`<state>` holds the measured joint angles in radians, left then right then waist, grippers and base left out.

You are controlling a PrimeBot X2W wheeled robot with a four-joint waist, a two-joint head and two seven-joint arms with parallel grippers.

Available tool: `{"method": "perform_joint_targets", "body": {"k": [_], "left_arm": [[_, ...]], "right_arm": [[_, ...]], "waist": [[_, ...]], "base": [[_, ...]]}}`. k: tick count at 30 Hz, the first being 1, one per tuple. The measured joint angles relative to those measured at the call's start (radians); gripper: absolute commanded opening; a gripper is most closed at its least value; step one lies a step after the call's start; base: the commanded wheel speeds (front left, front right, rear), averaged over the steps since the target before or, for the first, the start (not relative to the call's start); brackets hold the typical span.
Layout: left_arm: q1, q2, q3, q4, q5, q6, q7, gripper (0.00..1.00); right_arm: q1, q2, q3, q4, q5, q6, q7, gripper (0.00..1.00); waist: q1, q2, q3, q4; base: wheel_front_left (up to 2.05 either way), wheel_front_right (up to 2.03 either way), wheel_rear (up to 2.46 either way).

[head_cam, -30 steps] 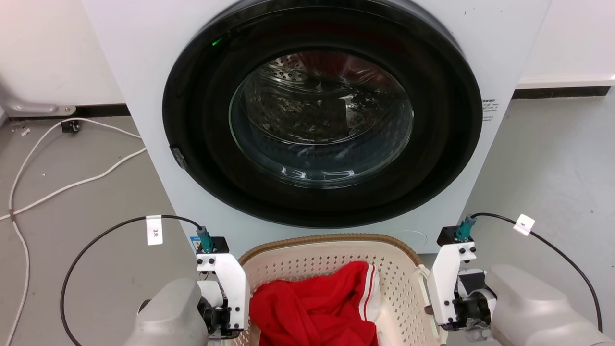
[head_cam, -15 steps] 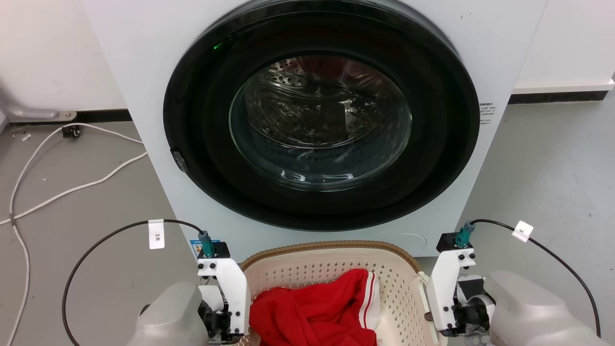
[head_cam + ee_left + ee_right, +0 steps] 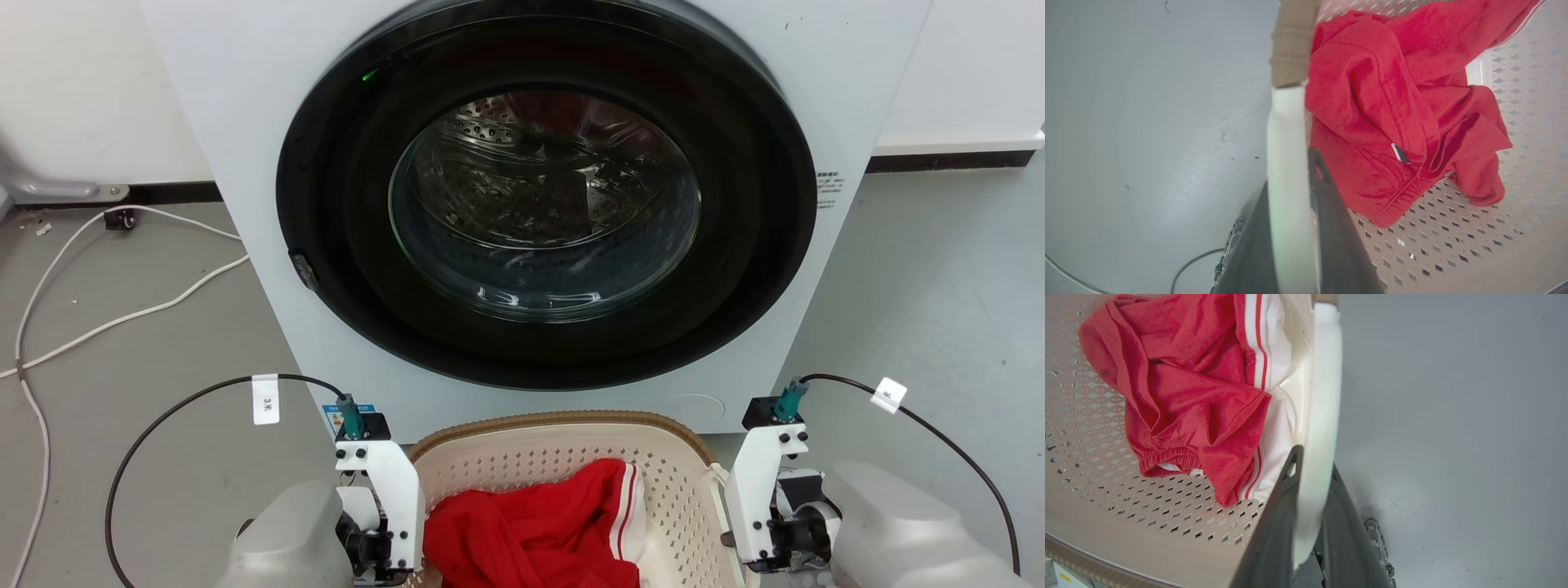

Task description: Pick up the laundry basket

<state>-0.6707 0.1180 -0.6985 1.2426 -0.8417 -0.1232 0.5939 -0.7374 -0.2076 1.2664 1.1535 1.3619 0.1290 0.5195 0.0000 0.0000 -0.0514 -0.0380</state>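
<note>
The laundry basket (image 3: 563, 421) is cream-white with diamond holes and a brown braided rim. It sits at the bottom centre of the head view, right in front of the washing machine. A red garment (image 3: 531, 531) with white stripes lies inside it. My left gripper (image 3: 1290, 171) is shut on the basket's white left handle (image 3: 1286, 122), with one dark finger on each side. My right gripper (image 3: 1312, 461) is shut on the white right handle (image 3: 1325, 375) in the same way. In the head view both wrists flank the basket, and the fingers are mostly hidden behind the wrists' white brackets.
A white front-loading washing machine (image 3: 245, 122) with its round dark door (image 3: 547, 196) closed stands just beyond the basket. White cables (image 3: 122, 314) trail over the grey floor at the left. Bare grey floor (image 3: 939, 286) lies to the right. A white wall runs behind.
The basket and both wrists sit slightly lower in the head view than a second ago, and the whole picture has shifted a little. Both grips look unchanged.
</note>
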Motion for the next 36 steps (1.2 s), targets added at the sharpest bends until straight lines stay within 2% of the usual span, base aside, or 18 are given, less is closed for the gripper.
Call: {"method": "perform_joint_targets", "body": {"k": [36], "left_arm": [[-0.002,0.005,-0.063,0.002,-0.056,0.0,-0.026,0.0]], "right_arm": [[0.001,0.008,0.003,0.019,0.019,0.0,0.005,0.0]], "waist": [[0.0001,0.0,0.002,0.008]], "base": [[0.0,0.0,0.0]]}}
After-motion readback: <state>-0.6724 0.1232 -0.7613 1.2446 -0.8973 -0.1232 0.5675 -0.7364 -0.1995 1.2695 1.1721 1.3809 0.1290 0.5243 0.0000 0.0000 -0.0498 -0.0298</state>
